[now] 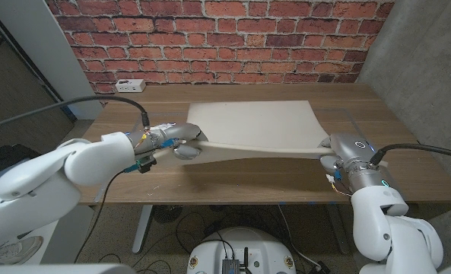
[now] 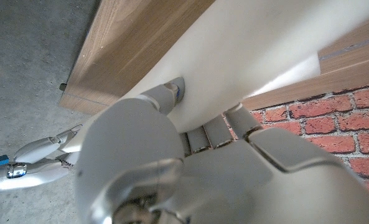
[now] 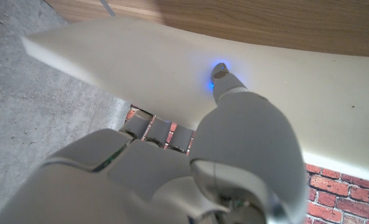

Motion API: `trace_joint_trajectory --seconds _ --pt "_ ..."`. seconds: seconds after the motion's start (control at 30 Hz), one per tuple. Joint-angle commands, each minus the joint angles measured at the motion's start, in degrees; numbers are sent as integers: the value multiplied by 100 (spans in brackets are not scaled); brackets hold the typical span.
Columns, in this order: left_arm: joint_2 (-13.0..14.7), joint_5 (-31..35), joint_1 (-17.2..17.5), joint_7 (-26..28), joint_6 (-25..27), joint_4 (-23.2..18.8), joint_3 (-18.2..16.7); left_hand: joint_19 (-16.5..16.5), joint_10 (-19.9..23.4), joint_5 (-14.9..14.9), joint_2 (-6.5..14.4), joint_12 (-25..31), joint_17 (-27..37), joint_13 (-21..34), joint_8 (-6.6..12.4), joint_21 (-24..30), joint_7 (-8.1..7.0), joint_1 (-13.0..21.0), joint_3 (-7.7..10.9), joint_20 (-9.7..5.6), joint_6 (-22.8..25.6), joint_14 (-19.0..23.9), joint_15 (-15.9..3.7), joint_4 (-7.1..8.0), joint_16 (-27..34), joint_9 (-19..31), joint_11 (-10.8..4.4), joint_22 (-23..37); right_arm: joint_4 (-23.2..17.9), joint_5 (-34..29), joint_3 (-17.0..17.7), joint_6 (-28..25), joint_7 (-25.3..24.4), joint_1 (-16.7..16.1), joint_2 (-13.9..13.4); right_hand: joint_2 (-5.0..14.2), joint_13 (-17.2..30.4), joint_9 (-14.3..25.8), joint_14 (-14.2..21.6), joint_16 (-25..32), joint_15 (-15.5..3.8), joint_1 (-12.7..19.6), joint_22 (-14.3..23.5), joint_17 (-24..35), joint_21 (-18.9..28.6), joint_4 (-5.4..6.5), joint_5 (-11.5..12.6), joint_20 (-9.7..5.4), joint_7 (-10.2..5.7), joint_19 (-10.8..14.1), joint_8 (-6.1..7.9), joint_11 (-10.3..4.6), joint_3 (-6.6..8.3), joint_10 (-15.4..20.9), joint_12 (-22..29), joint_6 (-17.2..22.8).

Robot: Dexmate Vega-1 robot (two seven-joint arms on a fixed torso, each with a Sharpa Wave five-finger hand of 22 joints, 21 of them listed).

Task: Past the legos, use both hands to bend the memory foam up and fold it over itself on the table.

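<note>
Above the table (image 1: 210, 179), both robot hands (left (image 1: 183, 141), right (image 1: 333, 151)) grip memory foam (image 1: 255, 122).

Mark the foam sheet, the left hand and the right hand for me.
Cream memory foam sheet (image 1: 255, 122): head view, on its flat top face past the lifted near edge.
Left hand (image 1: 181, 141): head view, hand middle, gripping the foam's near left corner.
Right hand (image 1: 336, 152): head view, hand middle, gripping the near right corner.
</note>
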Motion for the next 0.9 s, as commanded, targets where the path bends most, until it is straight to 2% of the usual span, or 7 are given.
trace_joint_trajectory --seconds 0.03,0.17,0.3,0.5,0.6,0.77,0.9 --pt "-467 -265 -135 -623 -562 68 -372 82 80 39 -54 -7 14 20 0 55 18 18 8 -68 81 110 -9 -28 45 12 6 -1 -651 621 459 474 -129 -690 366 -25 33 36 19 -48 -983 58 28 6 28 -32 17 -44 49 -5 22 3 -2 -2 15 5" --pt "-569 -374 -194 -809 -642 52 -506 91 113 58 -73 -14 12 19 -12 84 38 22 19 -66 108 133 -7 -39 42 12 12 -5 -759 722 571 591 -62 -753 434 -16 43 58 12 -51 -980 55 28 5 24 -20 17 -65 49 -30 25 -11 -11 -25 9 -4" --pt "-668 -498 -261 -1006 -737 13 -681 88 141 71 -84 -17 11 19 -18 103 54 21 27 -62 136 150 2 -40 39 12 35 -8 -878 1085 835 722 49 -795 464 3 56 90 -6 -63 -988 69 28 1 26 -13 21 -88 44 -44 35 -25 -13 -32 9 -9" --pt "-614 -894 -582 -1395 -792 59 -766 141 163 102 -102 -40 11 18 -44 163 66 26 45 -59 158 188 20 -46 37 12 49 -15 -1004 1392 1082 859 274 -760 481 19 76 137 -27 -78 -988 84 29 -5 31 -4 29 -122 71 -59 51 -29 -20 -48 6 -17" --pt "-546 -930 -755 -1427 -738 97 -699 138 177 120 -109 -51 13 19 -58 184 77 33 57 -50 170 204 27 -49 35 13 65 -19 -986 1638 1230 944 127 -765 495 26 87 162 -27 -78 -993 96 29 -4 39 -3 35 -119 67 -55 56 -19 -23 -49 9 -31" --pt "-520 -495 -924 -1124 -471 67 -521 127 166 134 -110 -73 19 20 -80 203 82 45 66 -46 161 205 36 -53 31 13 70 -22 -829 2074 1414 1074 -247 -667 487 35 102 198 -31 -85 -984 98 29 -8 48 11 40 -122 82 -55 67 -6 -30 -54 10 -46" --pt "-495 -549 -1146 -1016 -438 212 -388 110 160 143 -112 -89 26 21 -91 217 78 55 69 -46 169 193 39 -55 24 14 52 -25 -702 2364 1539 1137 -474 -535 425 46 113 225 -30 -89 -975 89 29 -11 50 28 43 -143 77 -68 71 -8 -37 -74 5 -63"
